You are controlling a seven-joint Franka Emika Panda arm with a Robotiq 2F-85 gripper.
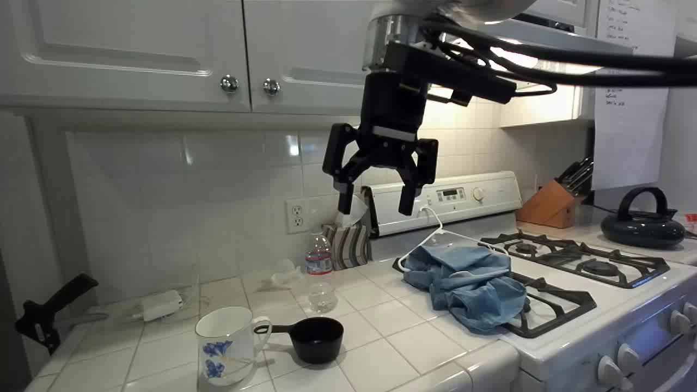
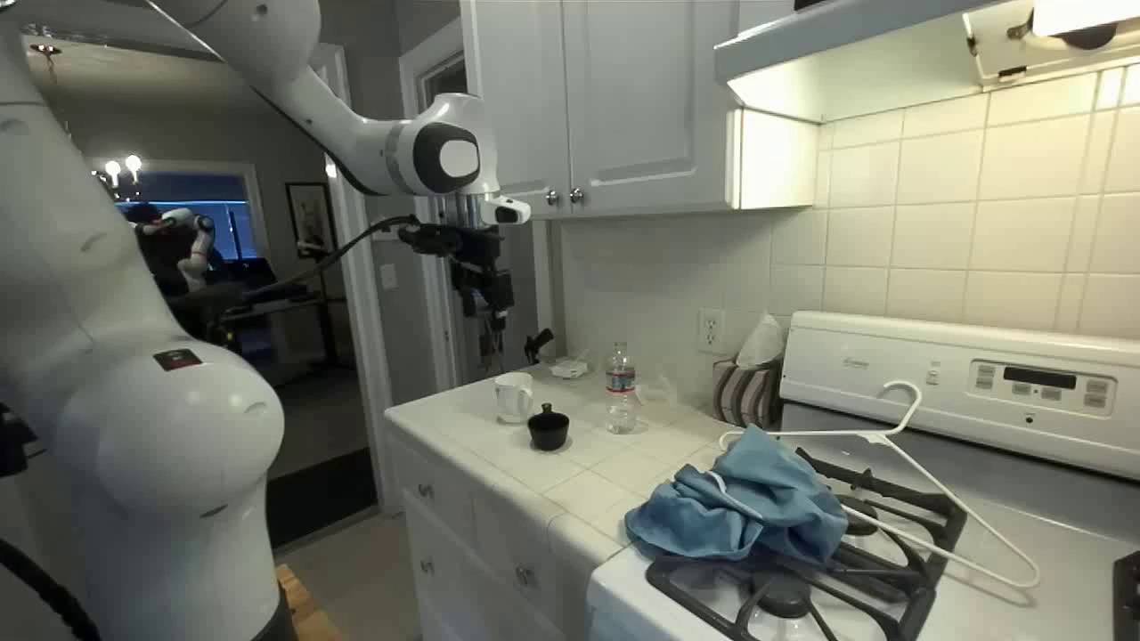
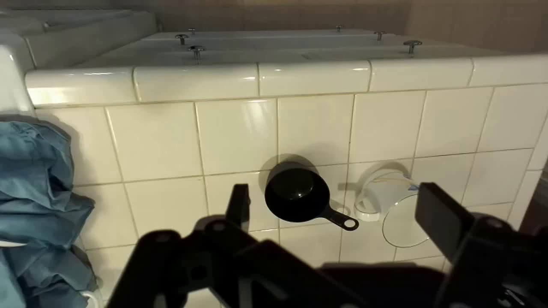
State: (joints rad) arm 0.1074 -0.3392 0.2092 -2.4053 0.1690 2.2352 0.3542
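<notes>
Round-bowled black cup [image 3: 296, 194] is sitting on glossy white tile [image 3: 237, 137], its holed handle pointing toward a smooth white mug [image 1: 224, 351] with blue flowers. My pincer [image 1: 375, 209] is hovering above — spread wide, gripping nothing. A labelled clear bottle [image 1: 319, 262] is standing nearby — contents I cannot tell. A striped box [image 2: 746, 393] is holding tissue [image 2: 762, 342]; crumpled blue cloth [image 1: 463, 283] is lying over the stove [image 1: 572, 340].

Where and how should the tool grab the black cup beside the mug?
Probably pinch the black cup by its wall, away from the mug, tool coming from straight above: it stands upright and open-topped, while its handle points at the nearby mug, leaving little room.
</notes>
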